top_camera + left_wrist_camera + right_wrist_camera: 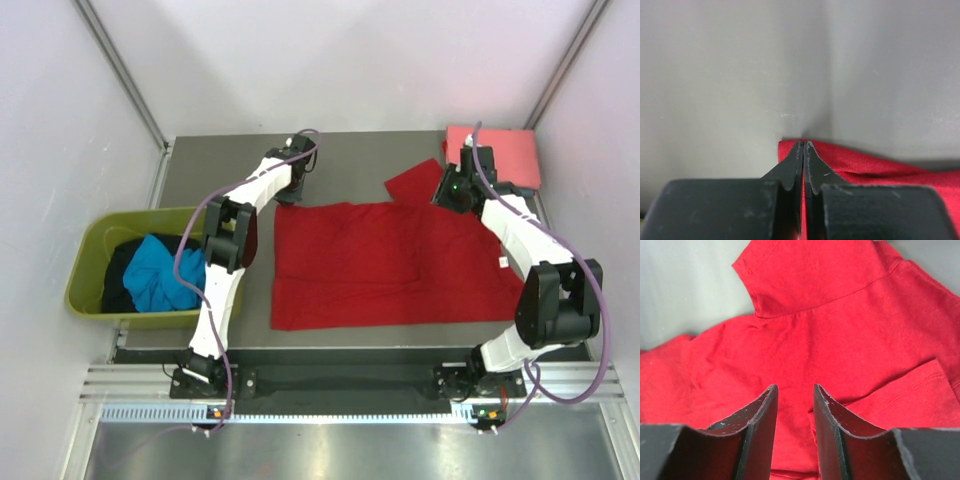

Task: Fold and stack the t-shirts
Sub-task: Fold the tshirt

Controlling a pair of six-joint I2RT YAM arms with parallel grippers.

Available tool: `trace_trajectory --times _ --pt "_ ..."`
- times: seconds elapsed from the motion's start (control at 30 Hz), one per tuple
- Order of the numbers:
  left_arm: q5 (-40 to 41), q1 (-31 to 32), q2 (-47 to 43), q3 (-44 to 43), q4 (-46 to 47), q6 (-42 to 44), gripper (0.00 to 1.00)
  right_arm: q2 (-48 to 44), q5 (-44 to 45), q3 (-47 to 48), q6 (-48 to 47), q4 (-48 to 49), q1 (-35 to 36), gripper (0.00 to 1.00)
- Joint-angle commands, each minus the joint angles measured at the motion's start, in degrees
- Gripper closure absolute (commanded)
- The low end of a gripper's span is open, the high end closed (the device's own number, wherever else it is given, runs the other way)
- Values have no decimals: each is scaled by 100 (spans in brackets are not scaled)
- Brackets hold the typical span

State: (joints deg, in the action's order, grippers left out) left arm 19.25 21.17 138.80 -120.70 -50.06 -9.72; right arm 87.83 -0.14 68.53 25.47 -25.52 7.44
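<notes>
A bright red t-shirt [390, 265] lies spread flat on the dark table, with one sleeve [412, 180] pointing to the far side. My left gripper [291, 194] sits at the shirt's far left corner. In the left wrist view that gripper [804, 142] is shut, with a strip of the red t-shirt [880, 167] pinched between its jaws. My right gripper [446, 196] hovers low over the far right part near the sleeve. In the right wrist view it [795, 389] stands open over the red cloth [810, 330]. A folded salmon-pink t-shirt [500, 150] lies at the back right corner.
An olive-green tub [90, 262] stands on the table's left side, holding a turquoise shirt [160, 275] and a black one [122, 272]. Grey walls close in the far side. The table's near edge [380, 340] runs just in front of the red shirt's hem.
</notes>
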Motion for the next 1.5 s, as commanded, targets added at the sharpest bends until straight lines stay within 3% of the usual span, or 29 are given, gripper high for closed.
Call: trace_trajectory --times 0.0,0.3,0.77,1.03,1.47 --pt "308 -86 305 -216 -56 -65 100 23 172 257 -86 196 91 65" --pt "475 -122 209 -384 -74 -513 100 479 479 493 -279 671 100 66" --pt "563 -87 -433 -234 -30 -892 100 3300 462 3349 -1501 619 100 62" --pt "528 -60 -512 -182 -56 -865 100 4566 321 4754 -1379 399 143 60" --pt "325 194 -758 -225 102 -611 96 5394 1543 5873 -676 3 161 50"
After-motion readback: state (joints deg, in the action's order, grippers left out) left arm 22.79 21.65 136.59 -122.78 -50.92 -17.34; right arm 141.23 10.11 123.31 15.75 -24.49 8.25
